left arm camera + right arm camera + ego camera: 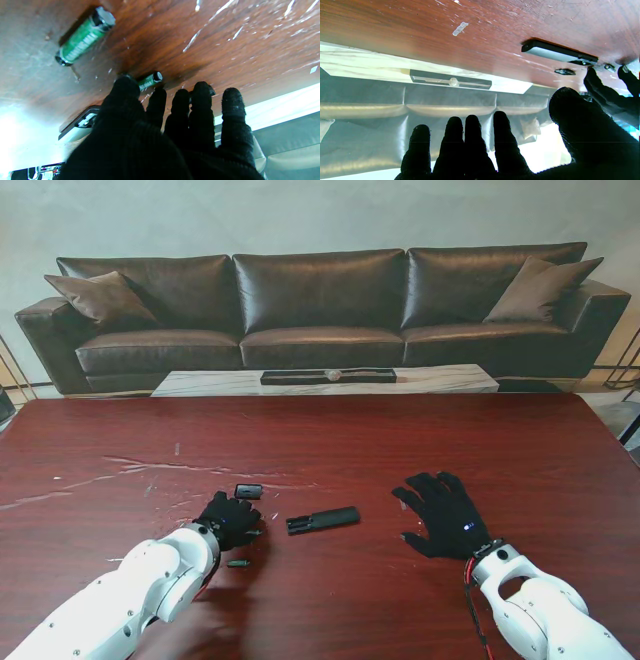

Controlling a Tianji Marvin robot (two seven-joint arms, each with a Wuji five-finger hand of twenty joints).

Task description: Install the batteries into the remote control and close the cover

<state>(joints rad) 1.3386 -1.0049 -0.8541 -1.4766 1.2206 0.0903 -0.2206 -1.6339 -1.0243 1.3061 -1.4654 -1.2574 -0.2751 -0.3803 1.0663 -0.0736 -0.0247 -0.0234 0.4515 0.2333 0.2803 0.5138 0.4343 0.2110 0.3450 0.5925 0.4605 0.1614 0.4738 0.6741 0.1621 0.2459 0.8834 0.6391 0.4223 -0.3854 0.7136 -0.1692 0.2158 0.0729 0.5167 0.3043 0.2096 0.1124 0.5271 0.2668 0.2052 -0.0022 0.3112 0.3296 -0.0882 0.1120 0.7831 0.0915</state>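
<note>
Slim black remote (322,520), green batteries (83,37), both robot hands released, fingers spread

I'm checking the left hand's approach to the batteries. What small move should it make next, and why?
Probably close the left hand on the battery at its fingertips. That battery lies loose on the table, just past the thumb and forefinger, which are not yet closed on it. The second battery lies apart, and the remote waits between the hands.

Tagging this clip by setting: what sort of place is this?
Probably a living room or lounge: a dark leather sofa with cushions, a low marble coffee table, and a wooden table.
</note>
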